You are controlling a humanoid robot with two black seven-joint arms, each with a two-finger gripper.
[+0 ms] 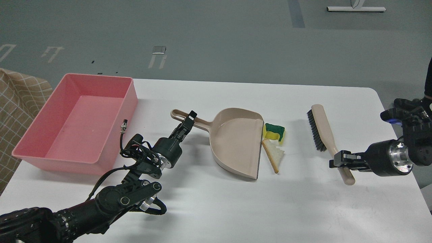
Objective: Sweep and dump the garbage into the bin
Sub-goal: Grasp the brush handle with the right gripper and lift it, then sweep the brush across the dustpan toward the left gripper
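Observation:
The garbage lies on the white table just right of the dustpan's open edge: a yellow sponge with a green top and, in front of it, a triangular bread slice. The beige dustpan lies flat at the table's middle. My left gripper is shut on the dustpan's handle. My right gripper is shut on the handle of the beige brush, which is lifted and has its dark bristles facing left, to the right of the garbage. The pink bin stands at the left, with nothing inside it.
The table's rounded right edge runs close behind my right arm. A checked beige cloth lies beyond the bin at the far left. Bare table surface lies in front of the dustpan and brush.

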